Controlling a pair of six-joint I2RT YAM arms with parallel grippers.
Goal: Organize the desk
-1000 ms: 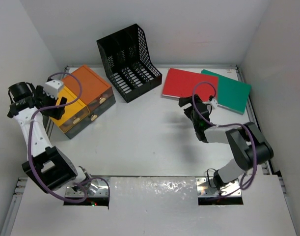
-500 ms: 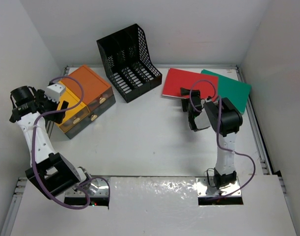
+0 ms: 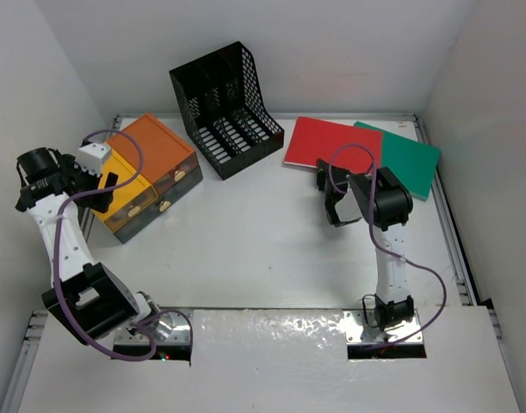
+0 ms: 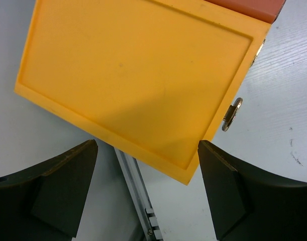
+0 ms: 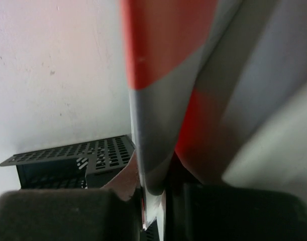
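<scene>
Near black rack [image 3: 228, 110], right tool [image 5: 150, 201] tight on red folder [image 3: 331, 142]; left tool [image 4: 147, 148] apart.

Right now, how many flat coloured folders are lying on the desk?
2. The red folder lies far right on the desk, its near edge pinched in the right claw; the green folder sits just right of it, edges overlapping. I see no others.

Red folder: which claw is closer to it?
Right. The right claw pinches the red folder at its near edge; the left claw hangs across the desk, over the yellow box.
</scene>
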